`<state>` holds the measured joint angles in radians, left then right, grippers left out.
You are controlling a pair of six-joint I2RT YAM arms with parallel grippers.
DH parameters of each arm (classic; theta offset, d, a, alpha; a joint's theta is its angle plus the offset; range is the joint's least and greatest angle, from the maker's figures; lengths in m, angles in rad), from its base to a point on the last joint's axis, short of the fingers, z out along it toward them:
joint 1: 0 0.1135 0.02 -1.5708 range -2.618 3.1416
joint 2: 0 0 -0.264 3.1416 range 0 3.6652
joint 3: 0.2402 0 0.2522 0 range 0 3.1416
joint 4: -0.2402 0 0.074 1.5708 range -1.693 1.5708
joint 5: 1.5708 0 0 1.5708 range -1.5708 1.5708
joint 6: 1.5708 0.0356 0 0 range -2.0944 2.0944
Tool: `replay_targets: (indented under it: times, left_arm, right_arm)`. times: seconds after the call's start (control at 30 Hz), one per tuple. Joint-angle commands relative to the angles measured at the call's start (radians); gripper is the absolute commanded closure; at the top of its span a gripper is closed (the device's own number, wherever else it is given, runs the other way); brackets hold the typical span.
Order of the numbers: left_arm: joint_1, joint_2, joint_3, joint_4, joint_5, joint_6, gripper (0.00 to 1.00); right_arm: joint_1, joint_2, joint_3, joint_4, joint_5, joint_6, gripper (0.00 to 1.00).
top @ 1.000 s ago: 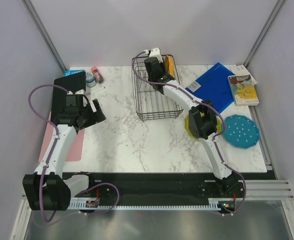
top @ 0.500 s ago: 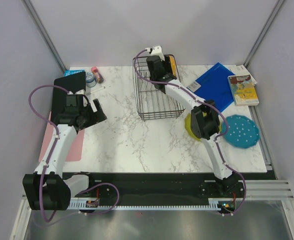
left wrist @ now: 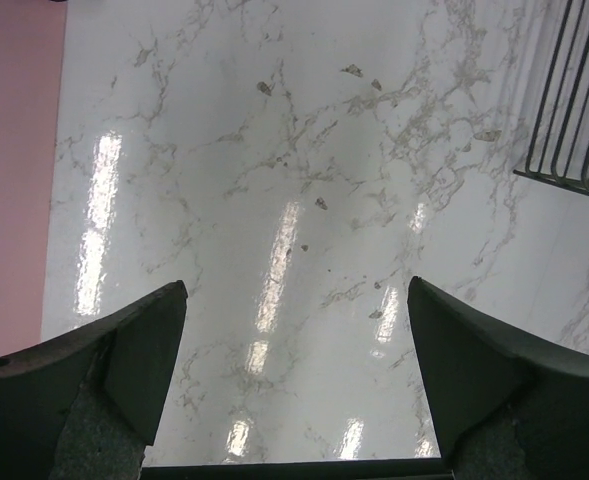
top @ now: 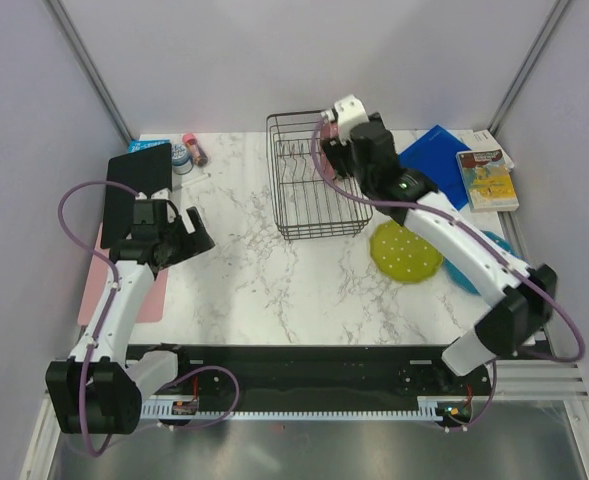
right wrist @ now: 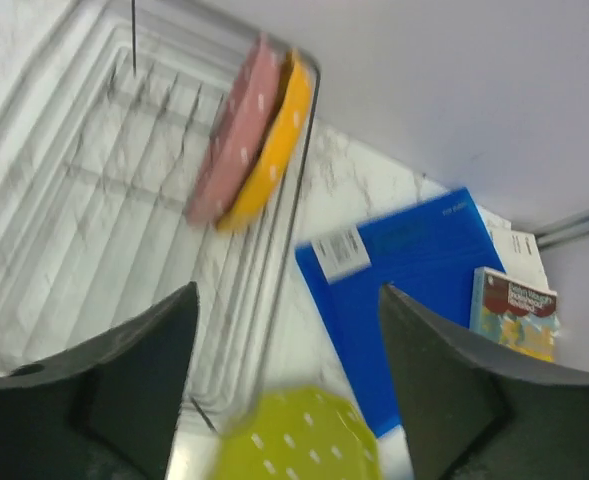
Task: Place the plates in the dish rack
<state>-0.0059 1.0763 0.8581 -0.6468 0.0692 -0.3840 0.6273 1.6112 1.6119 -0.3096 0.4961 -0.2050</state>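
The right gripper [right wrist: 288, 290] hung released by the far right corner of the dish rack [top: 319, 228], its 2 fingers spread around nothing. In that corner the pink plate [right wrist: 236, 135] and orange plate [right wrist: 279, 125] stood on edge, touching. The green plate [top: 406, 250] lay flat on the table [top: 244, 270] just right of the rack, with the teal plate [top: 466, 280] partly hidden under the right arm. The left gripper [left wrist: 296, 285] gaped over bare marble.
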Motion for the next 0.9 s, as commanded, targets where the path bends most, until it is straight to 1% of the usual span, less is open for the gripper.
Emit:
replay_targets:
  times: [0.0, 0.03, 0.07, 0.1, 0.13, 0.17, 0.2, 0.23, 0.3, 0.43, 0.47, 0.5, 0.63, 0.77, 0.87]
  left_arm:
    - [0.004, -0.059, -0.051, 0.044, 0.102, -0.109, 0.04]
    - [0.004, -0.062, -0.065, 0.045, 0.127, -0.131, 0.05]
    - [0.004, -0.064, -0.089, 0.044, 0.153, -0.148, 0.05]
    - [0.004, -0.071, -0.103, 0.044, 0.193, -0.183, 0.06]
    - [0.004, -0.075, -0.117, 0.044, 0.205, -0.194, 0.08]
    - [0.004, -0.079, -0.134, 0.045, 0.211, -0.2, 0.09]
    - [0.004, -0.078, -0.14, 0.044, 0.216, -0.2, 0.09]
    - [0.004, -0.079, -0.139, 0.044, 0.213, -0.193, 0.11]
    - [0.004, -0.078, -0.13, 0.039, 0.205, -0.173, 0.12]
    - [0.004, -0.059, -0.111, 0.048, 0.199, -0.168, 0.15]
    - [0.032, -0.058, -0.113, 0.052, 0.199, -0.173, 0.15]
    - [0.035, -0.052, -0.113, 0.055, 0.205, -0.173, 0.15]
    - [0.055, -0.039, -0.108, 0.059, 0.199, -0.165, 0.15]
    - [0.063, -0.039, -0.111, 0.076, 0.195, -0.164, 0.15]
    - [0.063, -0.047, -0.125, 0.082, 0.196, -0.167, 0.15]
  right_arm:
    - [-0.133, -0.259, -0.358, -0.256, -0.332, -0.214, 0.32]
    - [-0.15, -0.349, -0.479, -0.267, -0.353, -0.25, 0.36]
    - [-0.167, -0.39, -0.533, -0.269, -0.363, -0.281, 0.4]
    - [-0.198, -0.442, -0.579, -0.264, -0.367, -0.318, 0.45]
    - [-0.208, -0.453, -0.649, -0.257, -0.37, -0.335, 0.5]
    - [-0.219, -0.458, -0.673, -0.249, -0.381, -0.352, 0.58]
    - [-0.228, -0.445, -0.707, -0.237, -0.404, -0.365, 0.87]
    - [-0.227, -0.43, -0.721, -0.227, -0.41, -0.391, 1.0]
    - [-0.23, -0.358, -0.742, -0.192, -0.421, -0.404, 1.0]
    - [-0.239, -0.212, -0.733, -0.158, -0.453, -0.428, 1.0]
    - [-0.242, -0.189, -0.733, -0.146, -0.464, -0.428, 1.0]
    - [-0.244, -0.16, -0.733, -0.135, -0.479, -0.433, 1.0]
    - [-0.245, -0.122, -0.759, -0.105, -0.548, -0.468, 1.0]
    - [-0.244, -0.06, -0.761, -0.111, -0.553, -0.503, 1.0]
    - [-0.238, -0.037, -0.754, -0.129, -0.597, -0.522, 1.0]
